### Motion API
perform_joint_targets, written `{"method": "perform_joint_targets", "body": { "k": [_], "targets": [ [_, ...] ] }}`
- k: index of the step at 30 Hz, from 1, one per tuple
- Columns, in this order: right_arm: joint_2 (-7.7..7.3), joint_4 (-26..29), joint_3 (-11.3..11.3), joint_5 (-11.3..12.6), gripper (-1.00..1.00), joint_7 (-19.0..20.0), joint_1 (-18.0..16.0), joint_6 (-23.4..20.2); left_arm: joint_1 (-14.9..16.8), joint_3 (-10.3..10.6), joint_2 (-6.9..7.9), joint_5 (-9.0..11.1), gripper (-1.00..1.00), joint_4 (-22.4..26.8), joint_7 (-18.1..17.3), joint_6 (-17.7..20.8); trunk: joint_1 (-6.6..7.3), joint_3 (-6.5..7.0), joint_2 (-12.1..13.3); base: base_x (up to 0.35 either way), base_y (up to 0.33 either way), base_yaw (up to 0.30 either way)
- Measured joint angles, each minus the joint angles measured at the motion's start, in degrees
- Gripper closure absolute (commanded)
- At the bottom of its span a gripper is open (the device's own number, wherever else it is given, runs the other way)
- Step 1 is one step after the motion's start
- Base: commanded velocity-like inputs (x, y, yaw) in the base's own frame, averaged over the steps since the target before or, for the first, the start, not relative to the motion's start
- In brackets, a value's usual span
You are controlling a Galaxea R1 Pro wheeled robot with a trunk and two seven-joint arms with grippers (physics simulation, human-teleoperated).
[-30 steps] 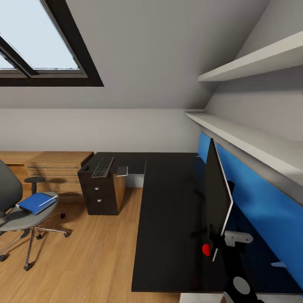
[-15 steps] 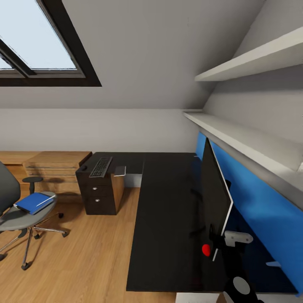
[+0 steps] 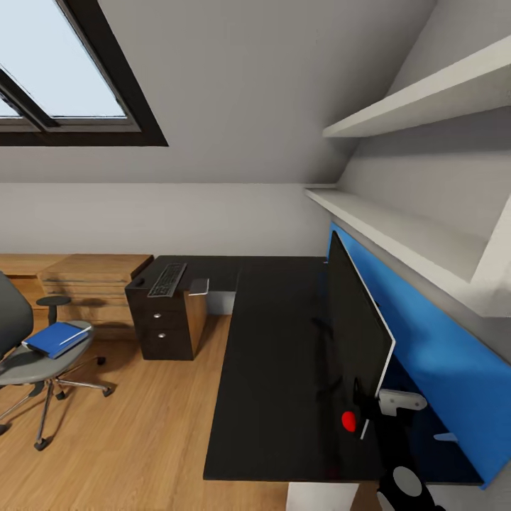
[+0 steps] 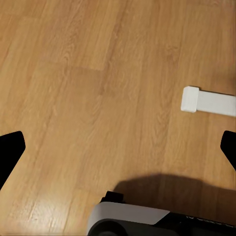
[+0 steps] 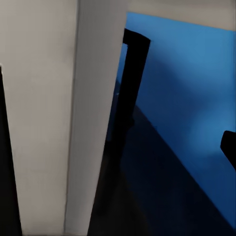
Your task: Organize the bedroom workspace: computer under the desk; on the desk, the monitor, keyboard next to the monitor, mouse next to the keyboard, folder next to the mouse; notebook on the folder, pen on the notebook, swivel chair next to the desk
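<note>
Swivel chair [image 3: 32, 355]: stands on the wood floor, well apart from the desk; not yet positioned.
Folder [image 3: 55, 338]: lies flat on the chair seat, awaiting transfer.
Keyboard [image 3: 167, 279]: rests on the far wing of the desk [image 3: 277, 369], above the drawer unit [image 3: 167, 326].
Monitor [image 3: 355, 333]: upright on the desk, before the blue wall panel [image 3: 426, 341].
Left gripper [image 4: 118, 147]: fingers spread wide, holding nothing, over bare floor.
Right gripper: beside the monitor's pale back; grip state cannot be determined.

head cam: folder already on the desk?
No, the folder lies on the seat of the swivel chair, out on the wood floor apart from the desk.
</note>
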State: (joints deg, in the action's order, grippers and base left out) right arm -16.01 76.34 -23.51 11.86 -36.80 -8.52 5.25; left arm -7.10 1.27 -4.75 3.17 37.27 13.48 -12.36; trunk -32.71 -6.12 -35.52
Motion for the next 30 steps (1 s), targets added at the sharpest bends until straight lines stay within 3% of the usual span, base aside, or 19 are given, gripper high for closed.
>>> {"method": "perform_joint_targets", "body": {
  "k": [30],
  "targets": [
    [0.00, -0.04, 0.01, -0.01, -1.00, 0.00, 0.00, 0.00, -0.01, 0.00, 0.00, 0.02, -1.00, -0.07, 0.08, 0.03, 0.00, 0.00, 0.00, -0.019, -0.067, 0.000]
  ]
}}
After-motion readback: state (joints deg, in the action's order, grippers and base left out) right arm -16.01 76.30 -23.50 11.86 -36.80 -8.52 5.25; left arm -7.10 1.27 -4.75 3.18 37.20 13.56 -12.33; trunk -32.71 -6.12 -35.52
